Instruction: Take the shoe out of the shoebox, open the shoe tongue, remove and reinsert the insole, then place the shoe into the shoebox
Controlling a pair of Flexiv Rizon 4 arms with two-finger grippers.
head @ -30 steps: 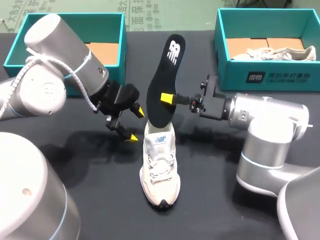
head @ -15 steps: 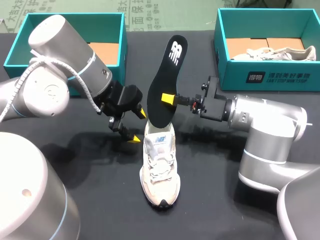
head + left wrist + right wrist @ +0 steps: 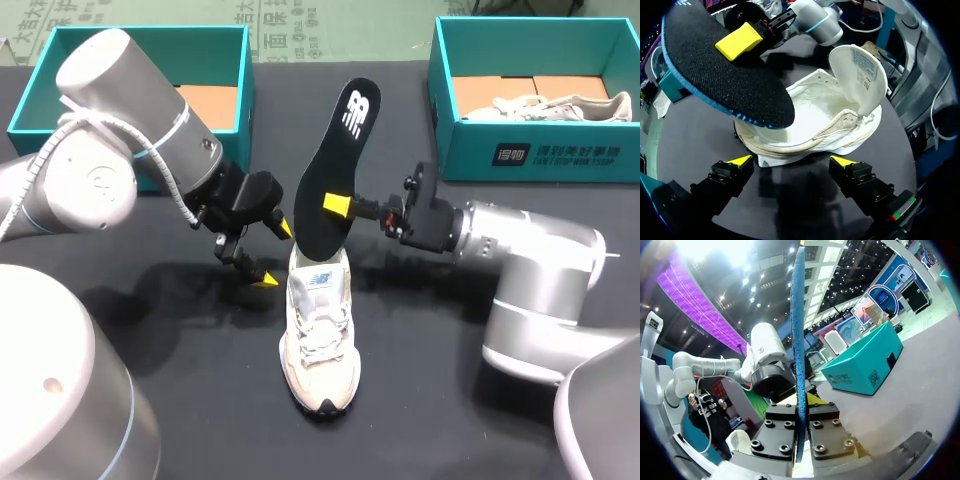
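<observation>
One insole edgewise in right tool

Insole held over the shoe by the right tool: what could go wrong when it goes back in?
1. The shoe stands free: the left tool is open beside it, seemingly not touching. Pushing the insole in may slide or tip it.
2. The right tool pinches the insole mid-length; its long free ends may bend or twist in the grip.
3. The tongue stands up unheld and may fall over the opening.
</observation>
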